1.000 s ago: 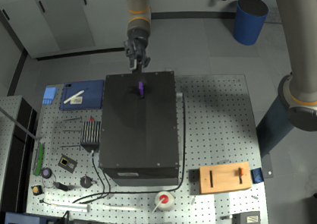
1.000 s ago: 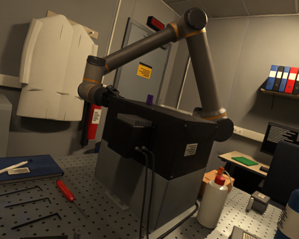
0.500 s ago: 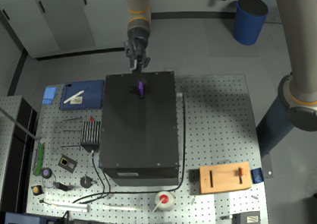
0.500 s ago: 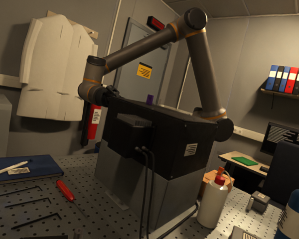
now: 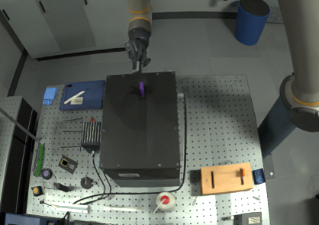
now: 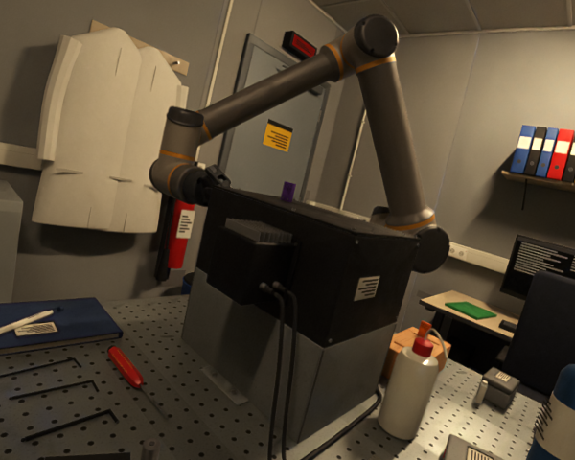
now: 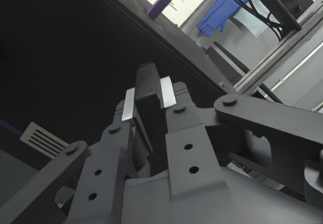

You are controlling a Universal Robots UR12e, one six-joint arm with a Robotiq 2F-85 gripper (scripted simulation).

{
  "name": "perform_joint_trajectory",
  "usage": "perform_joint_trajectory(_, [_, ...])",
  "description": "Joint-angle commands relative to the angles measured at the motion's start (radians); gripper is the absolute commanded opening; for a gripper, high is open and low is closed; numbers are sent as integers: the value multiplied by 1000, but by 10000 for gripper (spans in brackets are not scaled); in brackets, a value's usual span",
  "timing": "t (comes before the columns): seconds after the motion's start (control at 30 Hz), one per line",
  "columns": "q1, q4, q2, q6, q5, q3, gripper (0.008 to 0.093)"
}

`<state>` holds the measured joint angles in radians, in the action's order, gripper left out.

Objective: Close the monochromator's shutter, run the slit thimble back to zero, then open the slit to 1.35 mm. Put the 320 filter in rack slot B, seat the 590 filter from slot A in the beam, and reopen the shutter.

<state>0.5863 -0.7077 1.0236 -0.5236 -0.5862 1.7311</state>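
My gripper (image 7: 148,93) has closed on a dark, flat shutter lever (image 7: 149,91) that sticks out from the rear face of the black monochromator housing (image 5: 140,126), and I hold it near its tip. From the side camera the gripper (image 5: 138,63) sits at the box's back edge. A purple filter tab (image 5: 141,88) stands upright in the slot on the housing's top. The wooden filter rack (image 5: 226,178) lies on the breadboard to the right, an orange filter (image 5: 242,172) in one slot. The slit thimble is hidden from me.
Behind the housing stand grey cabinets (image 5: 49,16) and a blue bin (image 5: 251,20). A blue notebook (image 5: 82,95), hex keys (image 6: 55,391), a red screwdriver (image 6: 125,367) and a wash bottle (image 6: 409,383) lie around the box. Cables (image 6: 280,366) run from its side.
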Motion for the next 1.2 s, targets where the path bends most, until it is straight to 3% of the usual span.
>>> perform_joint_trajectory(0.0, [0, 0, 1, 0, 0, 0, 80])
perform_joint_trajectory(1.17, [-2, 11, 2, -95, 2, -10, 80])
